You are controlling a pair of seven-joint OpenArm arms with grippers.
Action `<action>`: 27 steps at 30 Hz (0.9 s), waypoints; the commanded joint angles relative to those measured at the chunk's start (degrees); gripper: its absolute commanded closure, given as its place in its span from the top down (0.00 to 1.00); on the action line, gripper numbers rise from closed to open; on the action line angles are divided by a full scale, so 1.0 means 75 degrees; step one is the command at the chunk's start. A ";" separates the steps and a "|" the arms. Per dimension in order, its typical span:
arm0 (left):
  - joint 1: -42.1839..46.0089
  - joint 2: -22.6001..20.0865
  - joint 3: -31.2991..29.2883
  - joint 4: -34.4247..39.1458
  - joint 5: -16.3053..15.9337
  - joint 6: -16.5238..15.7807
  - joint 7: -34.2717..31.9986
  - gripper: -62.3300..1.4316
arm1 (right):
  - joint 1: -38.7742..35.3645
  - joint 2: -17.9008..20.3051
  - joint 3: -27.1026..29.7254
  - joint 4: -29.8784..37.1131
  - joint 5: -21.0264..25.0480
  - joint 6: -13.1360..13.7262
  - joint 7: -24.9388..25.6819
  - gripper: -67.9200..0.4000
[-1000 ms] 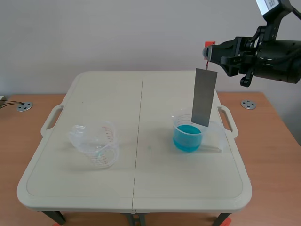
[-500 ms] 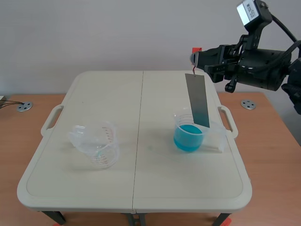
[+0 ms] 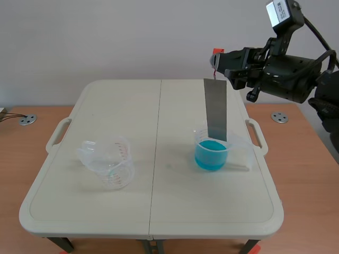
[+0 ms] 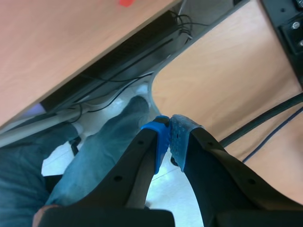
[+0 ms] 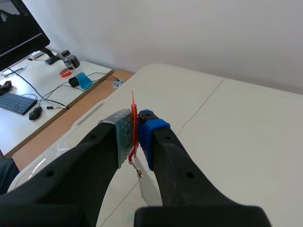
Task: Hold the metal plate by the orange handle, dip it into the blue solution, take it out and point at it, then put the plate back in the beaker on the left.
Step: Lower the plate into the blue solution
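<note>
Found the empty beaker (image 3: 108, 168) on the table's (image 3: 159, 211) left half, the beaker of solution (image 3: 213, 153) on its right half. Saw the metal plate (image 3: 215, 108) hanging by its handle (image 5: 134, 113) from the right gripper (image 3: 216, 61), lower end at the latter beaker's mouth.

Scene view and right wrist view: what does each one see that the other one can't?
Only the scene view shows the beaker of blue solution, the empty clear beaker to its left, and the whole metal plate hanging over the blue one. Only the right wrist view shows, up close, the right arm's fingers squeezing the orange handle, plus a keyboard on a desk beside the table. Both show the plate's top, the handle and the white table.
</note>
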 commanded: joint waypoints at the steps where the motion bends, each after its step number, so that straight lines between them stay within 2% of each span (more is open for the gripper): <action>1: -0.0006 0.0017 -0.0015 0.0061 -0.0044 0.0012 -0.0047 0.05 | 0.0172 -0.0009 -0.0009 0.0020 0.0096 0.0090 0.0221 0.03; 4: -0.0055 0.0015 -0.0015 0.0058 -0.0041 0.0015 -0.0038 0.05 | 0.0172 -0.0090 -0.0009 0.0020 0.0090 0.0090 0.0219 0.03; 18: -0.0064 0.0015 -0.0015 0.0061 -0.0041 0.0012 0.0006 0.05 | -0.0090 -0.0108 -0.0134 0.0020 0.0090 0.0090 -0.0562 0.03; 27: -0.0064 0.0015 -0.0015 0.0058 -0.0041 0.0015 0.0017 0.05 | -0.0280 -0.0105 -0.0134 -0.0035 0.0073 0.0090 -0.0702 0.03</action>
